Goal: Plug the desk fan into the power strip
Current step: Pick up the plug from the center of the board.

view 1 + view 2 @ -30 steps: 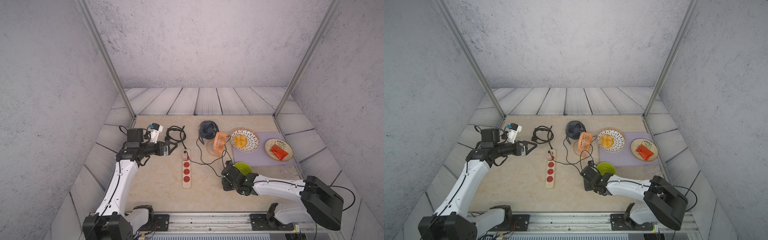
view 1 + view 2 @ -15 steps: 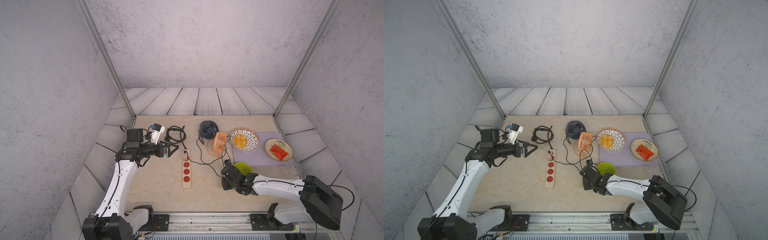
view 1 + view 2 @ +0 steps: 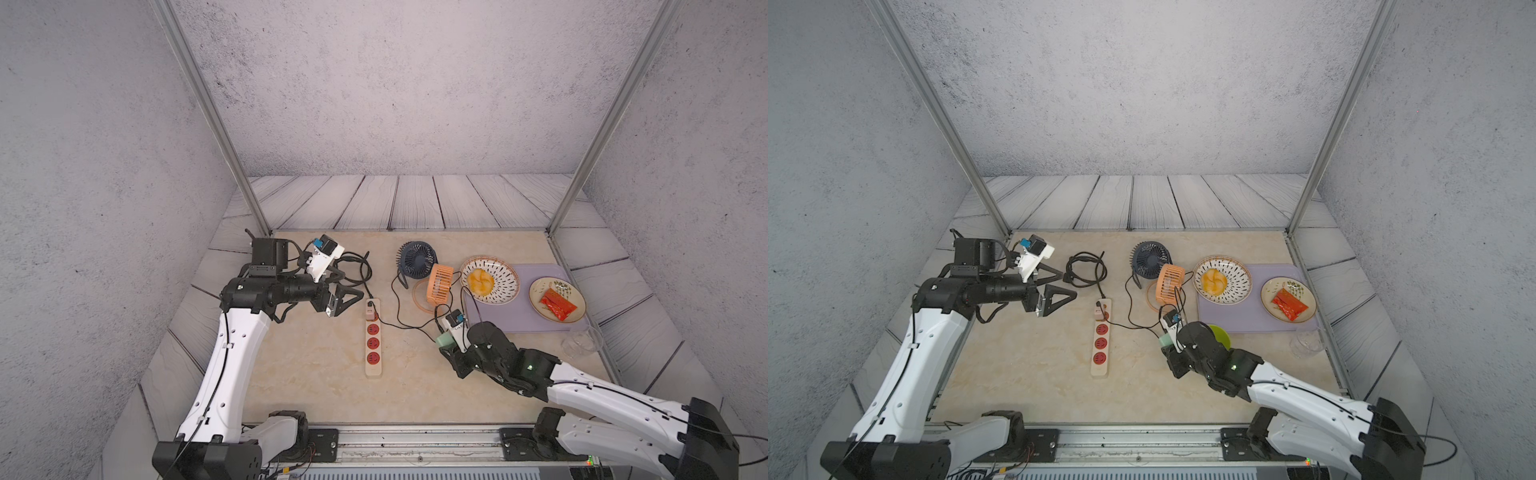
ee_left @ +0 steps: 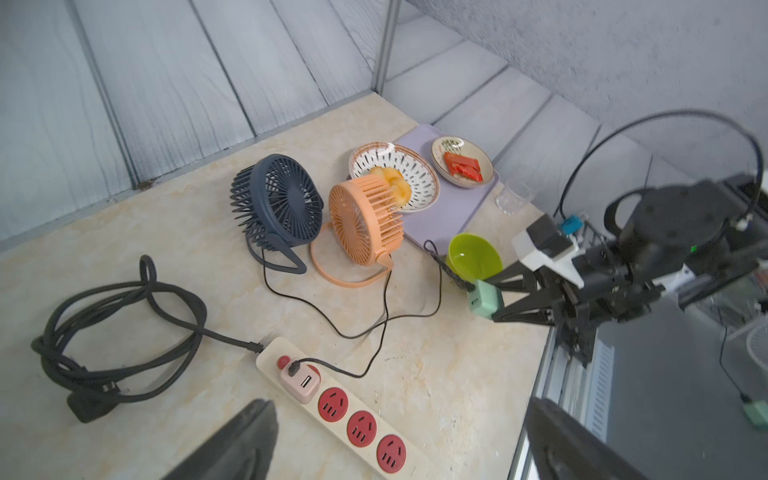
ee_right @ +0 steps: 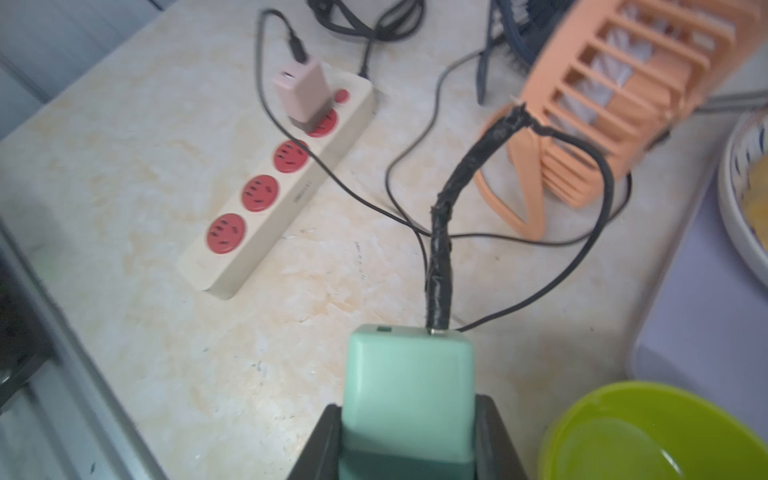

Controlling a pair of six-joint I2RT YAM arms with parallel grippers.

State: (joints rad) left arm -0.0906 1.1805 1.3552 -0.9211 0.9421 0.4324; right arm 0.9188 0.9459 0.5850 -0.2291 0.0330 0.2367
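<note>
Power strip [image 3: 372,338] lies on beige marbled tabletop [image 3: 307,374].

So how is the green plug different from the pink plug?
The green plug is gripped in the right end effector, away from the power strip; the pink plug sits in the strip's end socket. The green plug's cord looks thickly taped; the pink plug's is thin. Both are small blocks with black cords.

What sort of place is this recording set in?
Probably a robot lab test cell, not a home: grey panel walls on aluminium posts box in a tabletop, the left arm and right arm mount on a front rail, with props like the power strip laid out.
</note>
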